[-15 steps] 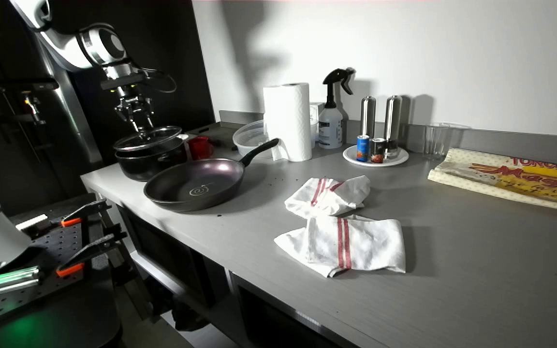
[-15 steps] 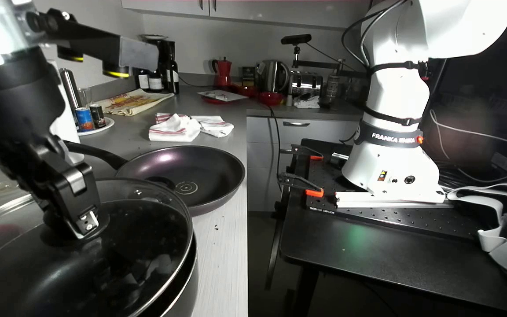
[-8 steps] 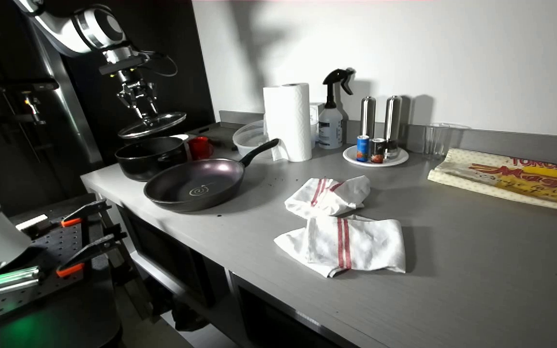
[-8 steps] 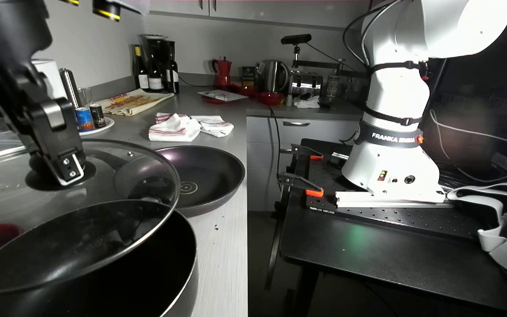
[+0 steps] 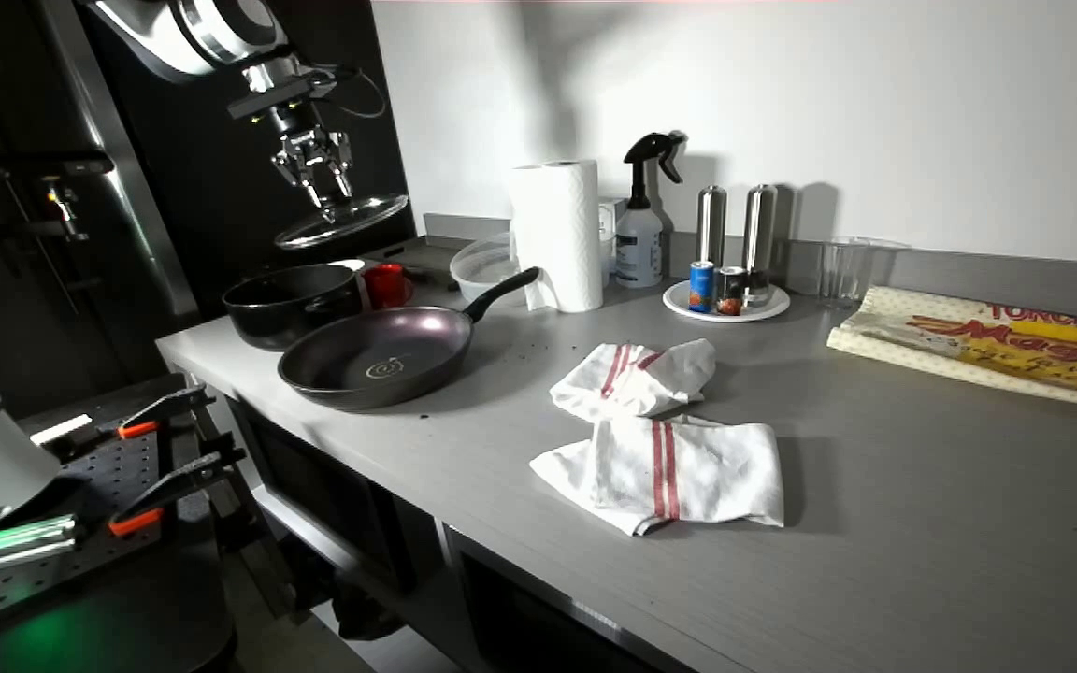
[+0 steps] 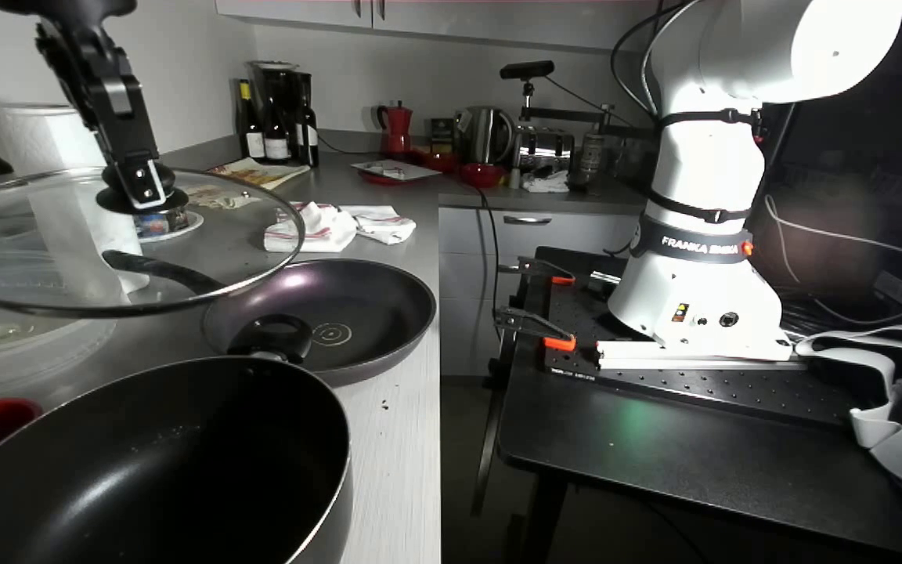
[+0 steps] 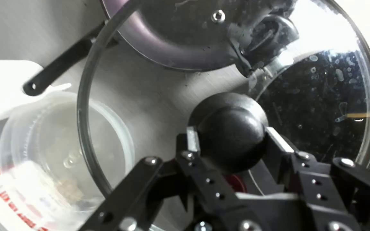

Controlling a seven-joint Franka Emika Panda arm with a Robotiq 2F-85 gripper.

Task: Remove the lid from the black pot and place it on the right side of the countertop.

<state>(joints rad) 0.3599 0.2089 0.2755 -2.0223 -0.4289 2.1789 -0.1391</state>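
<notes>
The round glass lid [image 5: 366, 217] hangs tilted in the air above the black pot [image 5: 263, 322] in an exterior view. My gripper [image 5: 333, 207] is shut on the lid's black knob. In the wrist view both fingertips [image 7: 232, 139] press the sides of the round knob [image 7: 233, 128], and the glass of the lid [image 7: 153, 93] spreads around it. In an exterior view the lid [image 6: 224, 235] is apart from the pot, and the pot [image 6: 333, 509] is uncovered, its inside visible. The grey countertop [image 5: 875, 561] stretches away from the pot. The lid does not touch it.
A dark frying pan [image 5: 380, 360] stands against the pot, handle pointing back. Behind are a red mug [image 5: 389, 285], plastic tub [image 5: 482, 266], paper towel roll [image 5: 557, 234] and spray bottle [image 5: 639, 245]. Striped cloths [image 5: 688, 472], a bottle plate [image 5: 683, 304] and printed cloth [image 5: 997, 346] lie farther along.
The lid was on the pot one second ago. My gripper has lifted it off, up and then sideways toward the frying pan and paper towel side. The pot has stayed in place.
</notes>
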